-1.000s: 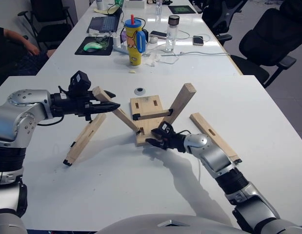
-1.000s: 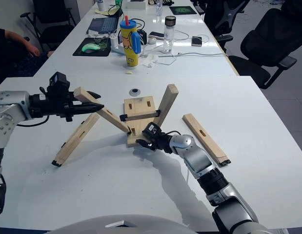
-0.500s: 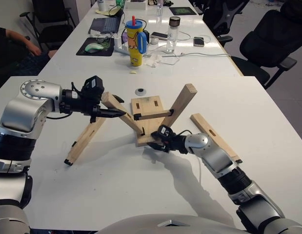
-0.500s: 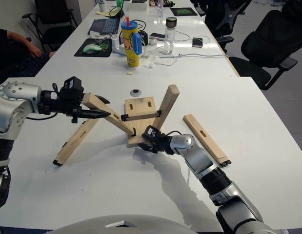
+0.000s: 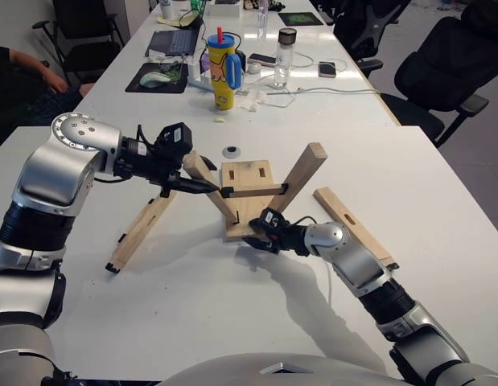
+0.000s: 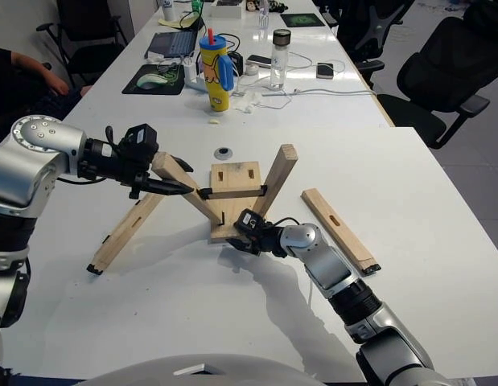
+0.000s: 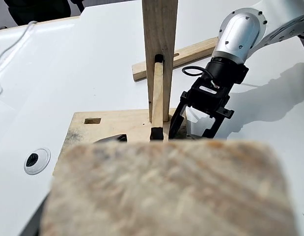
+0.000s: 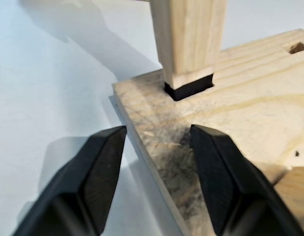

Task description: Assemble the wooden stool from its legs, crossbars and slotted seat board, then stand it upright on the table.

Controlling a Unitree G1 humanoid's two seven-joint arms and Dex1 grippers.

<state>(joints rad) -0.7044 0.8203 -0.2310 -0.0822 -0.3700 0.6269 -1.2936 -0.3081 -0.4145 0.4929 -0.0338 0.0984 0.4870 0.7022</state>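
**A:** What was the step?

**B:** I think it was fitting one leg into the seat board point(image 5: 247, 173). The left pincer point(image 5: 204, 178) was closed on the top end of the held leg point(image 5: 220, 203). That leg leaned over, and its low end met the board near the front corner.

**A:** And the other arm?

**B:** The right pincer point(image 5: 258, 240) was at that same corner, down by the table point(image 5: 232, 314). Its fingers point(image 8: 100, 167) were wide apart, one on each side of the corner. They did not squeeze the wood.

**A:** So how should it be done well?

**B:** My guess is to grip the corner first, so the board can't slide. Then push the leg down along its own line, not sideways (a crooked push could jam it or pop the crossbar out). Go slow.

**A:** What did the stool look like?

**B:** It was half built and lay near the middle of the table, seat side down. The wood was pale. The second leg point(image 5: 303, 169) stuck up and leaned the other way, so the two legs made a V. A thin crossbar point(image 5: 253, 191) ran between them, and one end went into a slot in the second leg. From the right wrist, a leg with a dark end sat in a slot of the board.

**A:** Any parts left over?

**B:** Two. One loose leg point(image 5: 140, 229) lay flat to the left, and another loose leg point(image 5: 351, 221) lay to the right. Both were a little apart from the board.
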